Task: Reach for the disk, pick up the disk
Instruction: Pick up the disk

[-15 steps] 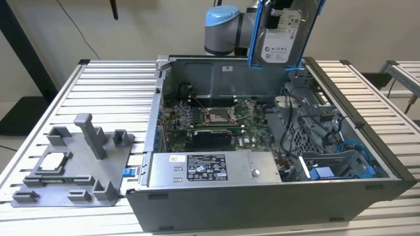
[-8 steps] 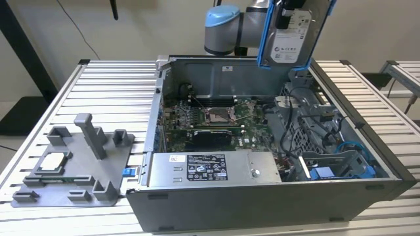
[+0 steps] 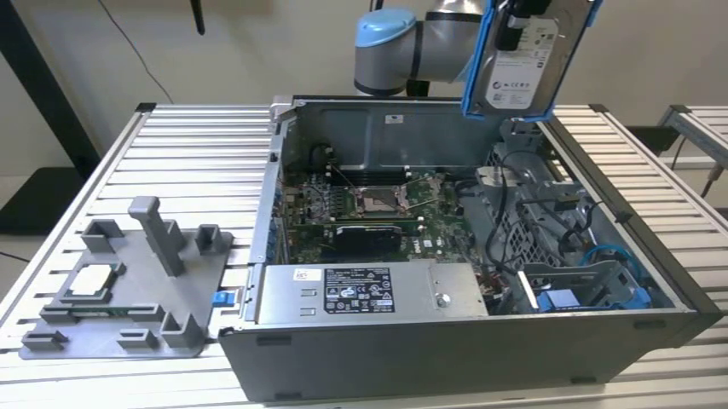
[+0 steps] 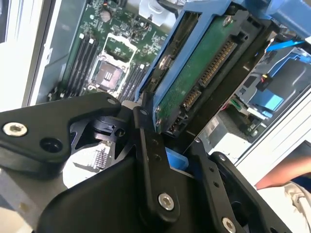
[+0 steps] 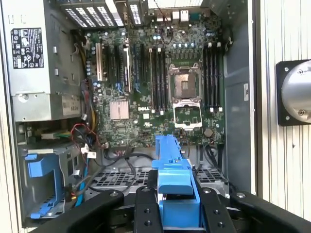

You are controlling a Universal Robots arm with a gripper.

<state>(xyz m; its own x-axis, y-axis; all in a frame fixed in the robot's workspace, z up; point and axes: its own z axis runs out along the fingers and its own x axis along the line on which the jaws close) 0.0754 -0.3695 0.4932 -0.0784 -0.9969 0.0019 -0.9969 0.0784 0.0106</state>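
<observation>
Both steps look done: gripper [image 4: 167, 145] clamps the disk [image 3: 517, 60], held high above the open computer case [image 3: 478, 341].

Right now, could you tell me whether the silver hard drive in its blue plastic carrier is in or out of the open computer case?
Out: the silver hard drive hangs above the open computer case, clamped in the gripper.

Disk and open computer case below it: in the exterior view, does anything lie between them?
No. In the exterior view the disk hangs above the case with bare air between; the gripper jaws are clamped on its blue carrier.
</observation>
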